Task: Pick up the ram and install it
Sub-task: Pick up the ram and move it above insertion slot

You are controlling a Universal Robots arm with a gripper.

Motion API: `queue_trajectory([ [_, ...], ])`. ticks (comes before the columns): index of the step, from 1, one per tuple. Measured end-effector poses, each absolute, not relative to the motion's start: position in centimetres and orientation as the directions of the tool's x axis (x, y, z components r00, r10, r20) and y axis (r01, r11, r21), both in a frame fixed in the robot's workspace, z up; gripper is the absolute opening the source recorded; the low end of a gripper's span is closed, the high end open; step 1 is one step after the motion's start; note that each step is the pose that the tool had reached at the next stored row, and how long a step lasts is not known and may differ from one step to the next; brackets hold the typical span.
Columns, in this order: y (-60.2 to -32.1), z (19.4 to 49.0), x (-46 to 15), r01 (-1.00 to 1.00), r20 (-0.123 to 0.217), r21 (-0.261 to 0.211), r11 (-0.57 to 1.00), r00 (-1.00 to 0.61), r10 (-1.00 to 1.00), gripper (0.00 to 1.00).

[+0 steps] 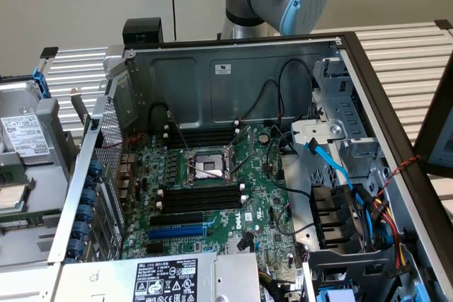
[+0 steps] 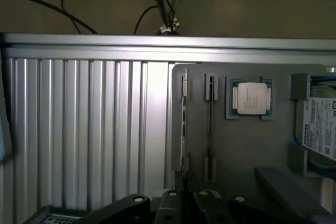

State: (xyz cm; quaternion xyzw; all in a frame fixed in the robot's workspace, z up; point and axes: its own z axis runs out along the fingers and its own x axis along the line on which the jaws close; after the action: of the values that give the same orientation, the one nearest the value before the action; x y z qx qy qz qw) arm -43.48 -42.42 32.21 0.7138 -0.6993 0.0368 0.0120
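Note:
In the wrist view the ram is a thin stick seen edge-on, standing in a narrow slot of a grey holder tray. The black links of my gripper sit at the picture's edge, in line with the near end of the ram; nothing shows between them. In the exterior view the open computer case shows its green motherboard with long black memory slots beside the CPU socket, and more black slots on the socket's far side. A blue slot lies nearer the camera.
On the holder tray a second narrow slot runs beside the ram, then a CPU chip and a labelled drive. The tray rests on a ribbed aluminium table. Inside the case, cables and a drive cage crowd the exterior view's right.

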Motion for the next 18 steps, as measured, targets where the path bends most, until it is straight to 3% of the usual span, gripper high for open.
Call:
queue_trajectory([
  [10,-42.4,33.0,-43.4,-0.999,0.067,-0.034,-0.021,0.019,-0.998,0.14],
  [18,-42.5,35.2,-41.6,-0.999,0.053,-0.035,-0.020,0.018,-0.998,0.14],
])
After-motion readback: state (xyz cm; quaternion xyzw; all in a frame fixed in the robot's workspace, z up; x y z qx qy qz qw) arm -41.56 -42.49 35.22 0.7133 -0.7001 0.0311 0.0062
